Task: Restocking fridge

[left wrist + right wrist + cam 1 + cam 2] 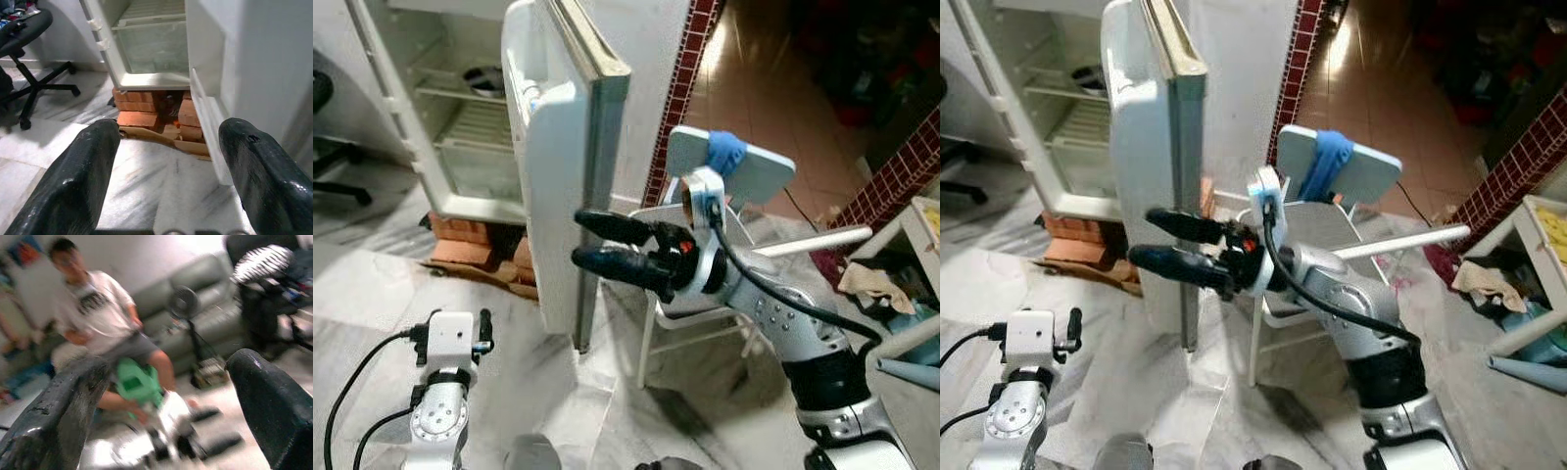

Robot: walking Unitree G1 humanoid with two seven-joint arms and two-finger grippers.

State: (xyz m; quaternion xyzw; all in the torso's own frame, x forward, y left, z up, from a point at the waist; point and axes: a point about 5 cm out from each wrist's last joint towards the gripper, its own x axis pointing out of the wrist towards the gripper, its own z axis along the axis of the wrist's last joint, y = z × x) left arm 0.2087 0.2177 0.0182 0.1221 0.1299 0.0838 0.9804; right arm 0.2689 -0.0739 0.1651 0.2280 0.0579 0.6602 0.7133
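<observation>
Marble floor [372, 284] is seen, pale and veined. Fridge [460, 108] is raised off it on red bricks [139, 110], with cardboard [161, 134] laid under the bricks. Fridge shelves [475, 93] are seen, a dark bowl [484, 78] resting on the upper one. A white chair [705, 245] and an office chair [29, 63] are stood on the floor.

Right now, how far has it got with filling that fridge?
Nearly done. The fridge stands with its door swung open, and one dark bowl sits on a shelf. The right hand is open and empty beside the door's edge; the left hand hangs low, also empty. Only shutting the door remains.
</observation>
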